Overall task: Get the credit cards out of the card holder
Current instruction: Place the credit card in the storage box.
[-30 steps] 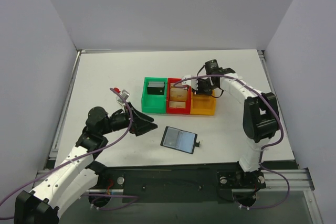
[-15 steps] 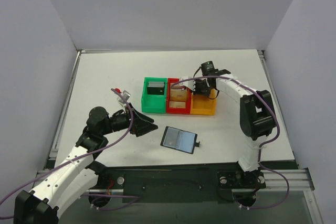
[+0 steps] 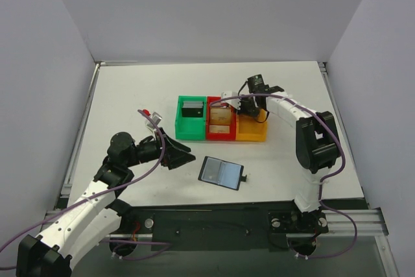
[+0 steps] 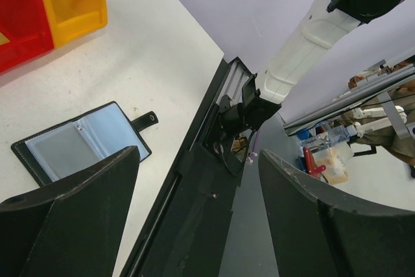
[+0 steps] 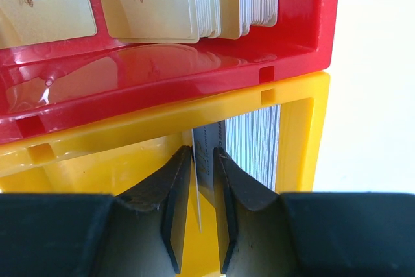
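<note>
Card holder [image 3: 222, 173]: laid open and flat on the table [image 3: 130, 95], in front of the red bin [image 3: 220, 135]; side tab pointed towards the right arm.
Left gripper [image 3: 183, 154]: jaws held wide apart, nothing between them; positioned just left of the card holder.
Right gripper [image 5: 202, 154]: placed inside the orange bin [image 5: 295, 141]; jaws narrowly parted, a thin card [image 5: 197, 186] standing between them with a gap seen on one side.
Contents: gold cards [image 5: 149, 11] are seen in the red bin, and a white stack [image 5: 253, 147] in the orange bin.

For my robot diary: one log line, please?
left end effector: open, empty | right end effector: parted around card, in orange bin | card holder: lying open
</note>
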`<action>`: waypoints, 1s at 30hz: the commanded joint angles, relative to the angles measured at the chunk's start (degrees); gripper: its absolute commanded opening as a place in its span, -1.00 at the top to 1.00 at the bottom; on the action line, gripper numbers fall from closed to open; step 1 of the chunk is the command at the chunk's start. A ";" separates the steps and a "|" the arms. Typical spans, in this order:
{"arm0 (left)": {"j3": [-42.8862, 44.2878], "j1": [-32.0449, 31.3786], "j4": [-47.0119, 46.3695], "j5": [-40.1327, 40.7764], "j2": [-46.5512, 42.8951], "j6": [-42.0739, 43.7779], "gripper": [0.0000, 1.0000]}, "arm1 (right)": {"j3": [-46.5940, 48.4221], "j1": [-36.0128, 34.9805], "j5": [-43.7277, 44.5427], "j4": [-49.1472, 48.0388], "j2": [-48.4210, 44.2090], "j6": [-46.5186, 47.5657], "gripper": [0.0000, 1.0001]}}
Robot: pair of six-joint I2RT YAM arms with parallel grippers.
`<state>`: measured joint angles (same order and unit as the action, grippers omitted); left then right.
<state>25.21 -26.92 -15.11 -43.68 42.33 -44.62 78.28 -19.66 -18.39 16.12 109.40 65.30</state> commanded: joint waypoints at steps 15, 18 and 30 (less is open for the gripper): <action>2.12 -0.42 -1.41 0.26 -0.84 0.32 -0.69 | 0.82 -0.55 4.59 -7.33 -3.32 -4.74 0.65; 2.03 -0.42 -1.41 0.26 -0.84 0.32 -0.69 | 0.82 -0.64 6.34 -8.55 -3.15 -5.70 0.65; 2.04 -0.42 -0.88 0.53 -1.28 0.32 -0.69 | 0.03 -1.34 13.38 -24.46 -10.17 -17.04 0.63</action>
<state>25.21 -27.07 -15.11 -43.68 42.00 -44.62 77.87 -20.03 -8.43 -0.21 107.15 54.63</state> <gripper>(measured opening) 0.843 0.178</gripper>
